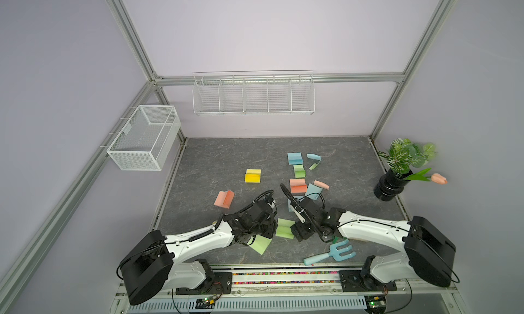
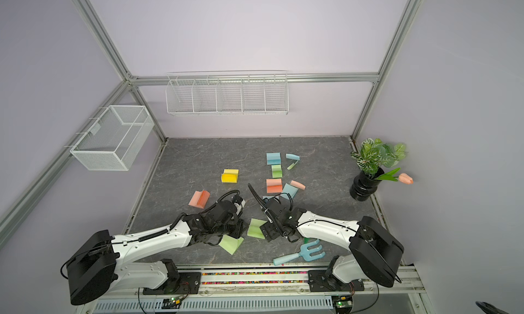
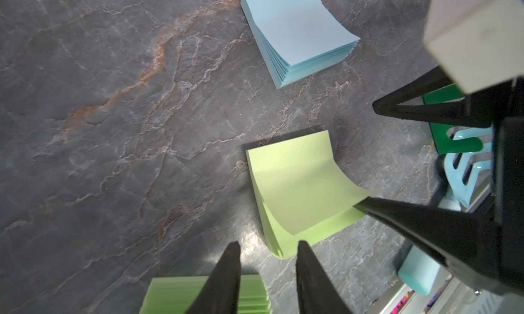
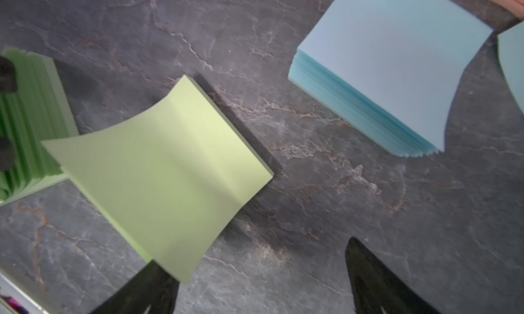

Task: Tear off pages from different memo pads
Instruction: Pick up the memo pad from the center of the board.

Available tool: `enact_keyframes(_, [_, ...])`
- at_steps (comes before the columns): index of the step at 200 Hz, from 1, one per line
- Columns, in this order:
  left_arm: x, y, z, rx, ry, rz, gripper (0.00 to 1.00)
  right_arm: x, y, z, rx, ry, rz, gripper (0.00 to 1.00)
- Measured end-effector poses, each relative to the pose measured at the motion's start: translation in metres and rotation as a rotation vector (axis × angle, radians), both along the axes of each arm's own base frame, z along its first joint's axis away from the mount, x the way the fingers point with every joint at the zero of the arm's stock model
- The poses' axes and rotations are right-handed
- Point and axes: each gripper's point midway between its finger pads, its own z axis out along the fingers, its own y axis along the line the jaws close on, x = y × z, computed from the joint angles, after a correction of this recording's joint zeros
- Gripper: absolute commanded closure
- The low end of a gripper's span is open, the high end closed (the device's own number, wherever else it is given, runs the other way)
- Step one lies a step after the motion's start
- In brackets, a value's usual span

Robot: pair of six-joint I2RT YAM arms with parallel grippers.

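Overhead, in both top views, a light green memo pad [image 1: 285, 228] lies on the dark marbled table [image 1: 212, 162] between my left gripper [image 1: 266, 233] and my right gripper [image 1: 296, 232], both bent low beside it. A second, fanned green memo pad [image 1: 261, 245] sits just beside it, under my left gripper. A blue toy fork [image 1: 331, 254] lies near it, toward my right arm's base. More pads and a few loose curled pages [image 1: 313, 156] lie well beyond it.

From my left wrist, my left gripper's [image 3: 268, 243] jaws stand partly apart over the fanned pad, holding nothing. The light green pad's top page [image 3: 306, 185] curls upward. One fingertip [image 3: 365, 209] of my right gripper touches its lifted edge. That gripper's jaws are spread wide, released.

From my right wrist, the light green pad [image 4: 164, 168] fills the near side, its curled corner lying over one of my wide-spread fingers [image 4: 141, 292]. A light blue memo pad [image 4: 391, 65] lies near it, not touching.
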Motion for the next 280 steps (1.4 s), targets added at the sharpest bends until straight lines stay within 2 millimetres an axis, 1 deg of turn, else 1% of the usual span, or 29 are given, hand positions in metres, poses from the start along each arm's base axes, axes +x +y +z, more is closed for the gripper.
enact_keyframes(33, [0.0,-0.003,0.0,-0.012,0.004,-0.002,0.65,0.005,0.002,0.004,-0.001,-0.022,0.002,0.11])
enact_keyframes(60, [0.006,0.002,0.002,-0.003,-0.014,0.044,0.65,0.005,0.012,0.005,0.008,-0.015,0.057,0.0])
enact_keyframes(70, [0.009,0.008,0.005,0.0,-0.032,0.075,0.65,0.005,0.018,0.005,0.005,-0.008,0.089,0.03])
enact_keyframes(106, [0.021,0.034,0.037,-0.041,-0.142,0.212,0.66,0.008,0.037,0.004,-0.017,0.009,0.182,0.14])
enact_keyframes(117, [0.023,0.043,0.044,-0.054,-0.171,0.246,0.65,0.009,0.041,0.005,-0.027,0.013,0.2,0.17])
enact_keyframes(131, [0.024,0.052,0.049,-0.065,-0.199,0.278,0.65,0.012,0.046,0.006,-0.038,0.014,0.225,0.24])
enact_keyframes(162, [0.023,0.065,0.049,-0.063,-0.226,0.314,0.65,0.014,0.051,0.002,-0.074,0.034,0.271,0.56])
enact_keyframes(173, [0.024,0.066,0.049,-0.06,-0.229,0.321,0.65,0.013,0.053,0.0,-0.09,0.044,0.296,0.62])
enact_keyframes(192, [0.025,0.068,0.048,-0.057,-0.231,0.328,0.65,0.009,0.054,-0.005,-0.108,0.071,0.32,0.64])
enact_keyframes(197, [0.024,0.068,0.048,-0.057,-0.231,0.329,0.65,0.008,0.055,-0.006,-0.111,0.077,0.326,0.68])
enact_keyframes(200, [0.025,0.068,0.048,-0.057,-0.231,0.329,0.66,0.007,0.055,-0.006,-0.113,0.08,0.335,0.72])
enact_keyframes(209, [0.024,0.069,0.047,-0.056,-0.23,0.329,0.66,0.005,0.055,-0.006,-0.118,0.086,0.348,0.91])
enact_keyframes(211, [0.024,0.069,0.047,-0.056,-0.23,0.329,0.66,0.005,0.055,-0.006,-0.12,0.087,0.354,0.93])
enact_keyframes(236, [0.023,0.069,0.045,-0.052,-0.226,0.323,0.66,0.003,0.054,-0.001,-0.137,0.079,0.406,0.94])
enact_keyframes(250, [0.022,0.067,0.045,-0.056,-0.223,0.31,0.66,0.002,0.053,0.005,-0.116,0.083,0.431,0.94])
enact_keyframes(264, [0.02,0.062,0.046,-0.071,-0.219,0.286,0.65,0.002,0.056,0.017,-0.077,0.067,0.464,0.93])
enact_keyframes(280, [0.017,0.056,0.048,-0.093,-0.211,0.25,0.63,0.002,0.059,0.035,-0.035,0.025,0.513,0.93])
